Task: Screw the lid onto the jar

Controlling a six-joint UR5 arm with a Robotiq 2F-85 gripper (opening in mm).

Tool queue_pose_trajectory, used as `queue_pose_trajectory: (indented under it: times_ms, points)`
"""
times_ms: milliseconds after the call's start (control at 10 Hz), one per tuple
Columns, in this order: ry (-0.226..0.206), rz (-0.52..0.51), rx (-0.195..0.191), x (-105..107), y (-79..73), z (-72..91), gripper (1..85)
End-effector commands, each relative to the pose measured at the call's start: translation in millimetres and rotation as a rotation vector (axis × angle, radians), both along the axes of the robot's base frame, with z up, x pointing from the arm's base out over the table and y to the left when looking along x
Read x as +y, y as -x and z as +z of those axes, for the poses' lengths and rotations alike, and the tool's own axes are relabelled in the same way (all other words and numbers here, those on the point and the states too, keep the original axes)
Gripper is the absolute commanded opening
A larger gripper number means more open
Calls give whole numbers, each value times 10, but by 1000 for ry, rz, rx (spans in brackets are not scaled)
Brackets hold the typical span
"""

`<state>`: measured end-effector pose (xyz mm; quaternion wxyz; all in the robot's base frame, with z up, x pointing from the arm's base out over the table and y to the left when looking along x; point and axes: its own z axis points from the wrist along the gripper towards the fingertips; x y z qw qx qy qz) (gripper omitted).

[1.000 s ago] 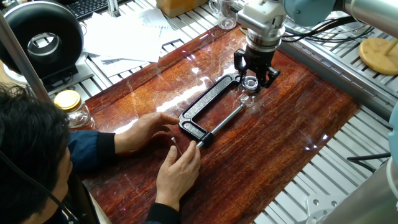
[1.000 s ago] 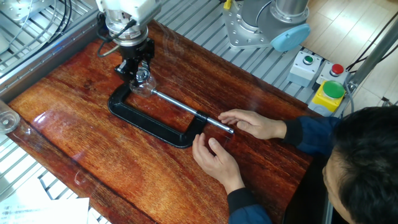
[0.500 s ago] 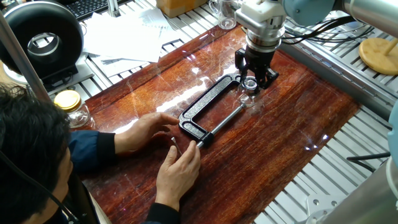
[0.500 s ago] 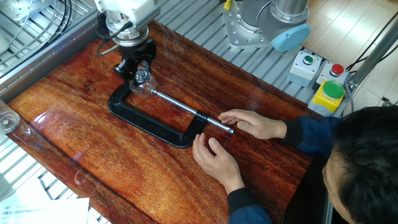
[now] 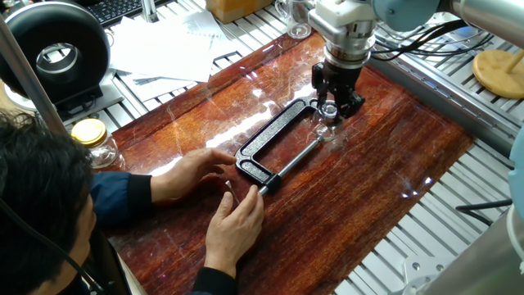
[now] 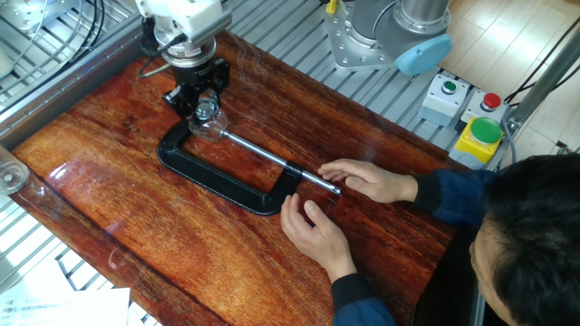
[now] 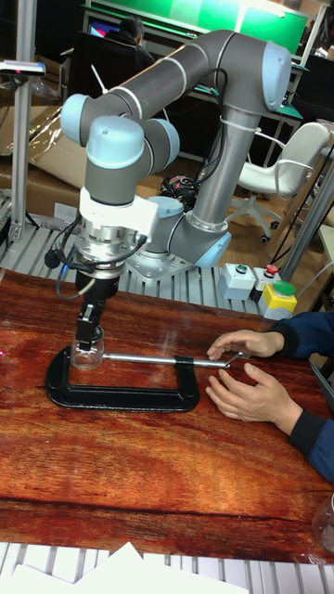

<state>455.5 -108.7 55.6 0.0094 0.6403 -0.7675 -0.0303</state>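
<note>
The small clear jar [image 5: 325,129] [image 6: 211,126] [image 7: 86,358] stands on the red wooden table, pinched in the open end of a black C-clamp [image 5: 275,141] [image 6: 214,177] [image 7: 121,394]. The small silvery lid [image 5: 329,108] [image 6: 207,109] sits on the jar's mouth. My gripper [image 5: 331,106] [image 6: 203,102] [image 7: 87,336] points straight down over the jar. Its black fingers stand on either side of the lid and are shut on it. In the tall fixed view the fingers hide the lid.
A person's two hands [image 5: 196,170] [image 6: 367,179] [image 7: 249,393] rest at the clamp's screw handle. A jar with a yellow lid [image 5: 92,139] stands at the table's left edge. A glass [image 5: 298,20] stands behind my arm, and a yellow disc [image 5: 499,70] lies off the table.
My gripper has turned a little about its vertical axis over the jar, fingers still at the lid. The clamp, jar and hands have stayed put.
</note>
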Motion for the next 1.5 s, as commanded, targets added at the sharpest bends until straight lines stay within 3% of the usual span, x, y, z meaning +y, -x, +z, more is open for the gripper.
queue_pose_trajectory:
  times_ms: [0, 100, 400, 500, 700, 1100, 1300, 1400]
  points:
    - [6, -106, 2, -27, -16, -37, 410]
    - [34, -136, -7, -143, -52, 17, 410]
    - [-4, -245, -6, -163, -134, 34, 420]
    - [-12, -289, -18, -142, -180, -3, 423]
    - [22, -337, -64, -142, -222, -67, 423]
    - [59, -323, -106, -247, -300, 3, 640]
    - [32, -349, -142, -199, -418, -78, 750]
    - [34, -358, -145, -214, -420, -90, 767]
